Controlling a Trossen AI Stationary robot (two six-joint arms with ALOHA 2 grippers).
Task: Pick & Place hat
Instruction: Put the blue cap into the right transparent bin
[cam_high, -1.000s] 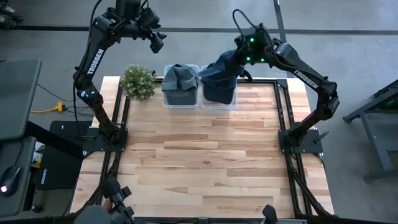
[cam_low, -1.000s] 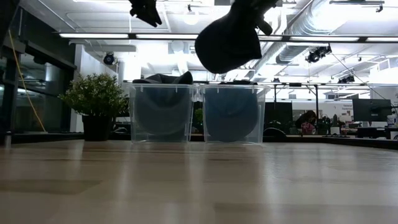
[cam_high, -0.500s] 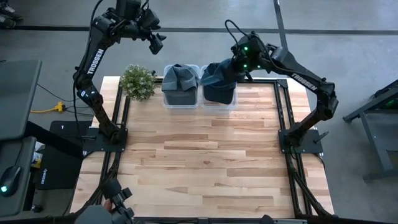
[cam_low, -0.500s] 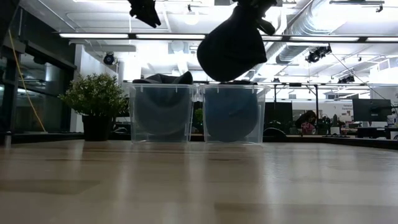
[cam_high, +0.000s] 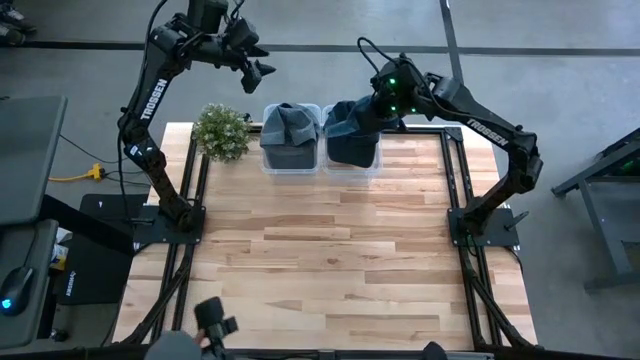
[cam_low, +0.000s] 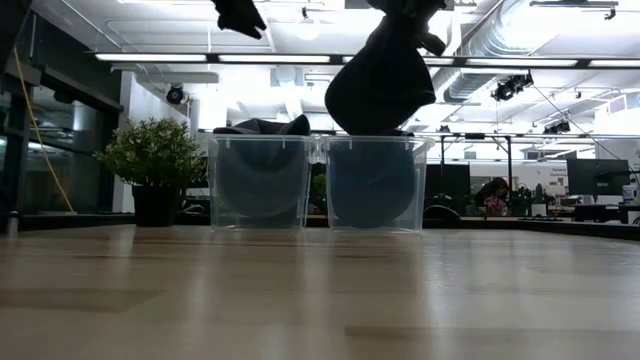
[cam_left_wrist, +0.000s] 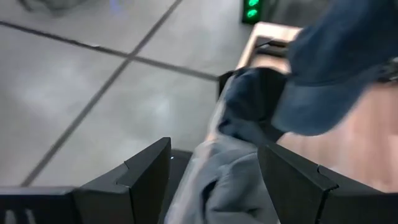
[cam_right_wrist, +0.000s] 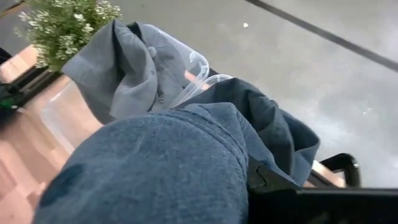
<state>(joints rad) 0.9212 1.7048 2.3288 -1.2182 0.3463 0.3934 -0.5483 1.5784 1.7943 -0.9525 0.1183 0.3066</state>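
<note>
- The right gripper sits in the upper middle of the high view, its fingers clamped on a blue hat so the cap hangs free and can be lowered.
- In the low view that hat dangles at the top centre, its lower edge just at the rim of the right bin; I judge it is being held up there.
- That bin already holds a blue hat.
- The left bin holds a grey hat, with a plant beside it at upper left.
- The left gripper is starting to move high in the upper left, fingers apart and empty, clear of the bins.
</note>
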